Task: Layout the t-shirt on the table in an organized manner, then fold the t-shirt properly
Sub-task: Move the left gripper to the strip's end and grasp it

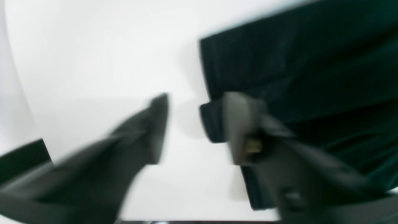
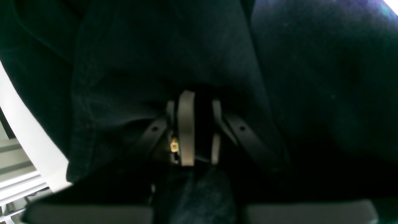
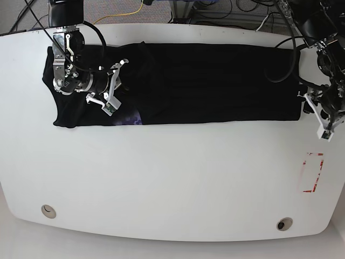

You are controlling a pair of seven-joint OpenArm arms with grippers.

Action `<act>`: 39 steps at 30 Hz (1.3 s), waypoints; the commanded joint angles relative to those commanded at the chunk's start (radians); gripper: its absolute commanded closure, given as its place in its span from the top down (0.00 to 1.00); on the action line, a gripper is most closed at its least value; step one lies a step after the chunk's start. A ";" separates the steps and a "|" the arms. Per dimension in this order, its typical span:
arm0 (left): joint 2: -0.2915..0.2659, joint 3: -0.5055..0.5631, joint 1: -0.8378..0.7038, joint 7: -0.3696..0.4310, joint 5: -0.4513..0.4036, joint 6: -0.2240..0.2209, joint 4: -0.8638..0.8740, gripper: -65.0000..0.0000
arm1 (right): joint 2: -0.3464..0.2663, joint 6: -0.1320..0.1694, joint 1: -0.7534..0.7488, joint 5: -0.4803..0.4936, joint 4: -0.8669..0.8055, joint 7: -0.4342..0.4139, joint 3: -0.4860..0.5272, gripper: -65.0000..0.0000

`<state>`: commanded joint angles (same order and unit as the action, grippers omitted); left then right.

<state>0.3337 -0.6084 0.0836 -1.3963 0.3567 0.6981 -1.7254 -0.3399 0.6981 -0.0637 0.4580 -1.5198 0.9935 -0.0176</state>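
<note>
The black t-shirt lies as a long band across the far part of the white table, with a bit of purple print at its near left edge. My right gripper sits on the shirt's left end; in the right wrist view its fingers stand close together with dark cloth bunched between and around them. My left gripper is at the shirt's right end. In the blurred left wrist view it is open, one finger over the cloth's edge and the other over bare table.
A red rectangle marking lies near the right edge. Two round grommet holes sit near the front edge. Cables and frame parts run behind the far edge.
</note>
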 joint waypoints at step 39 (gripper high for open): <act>0.031 0.094 -0.072 0.027 0.258 0.000 0.407 0.61 | -0.005 0.000 0.000 0.000 0.000 0.000 0.000 0.12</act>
<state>0.3644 -0.5148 0.0115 -1.3694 0.6145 0.6981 -1.3188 -0.3445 0.6981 -0.0637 0.4580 -1.5198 0.9935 -0.0176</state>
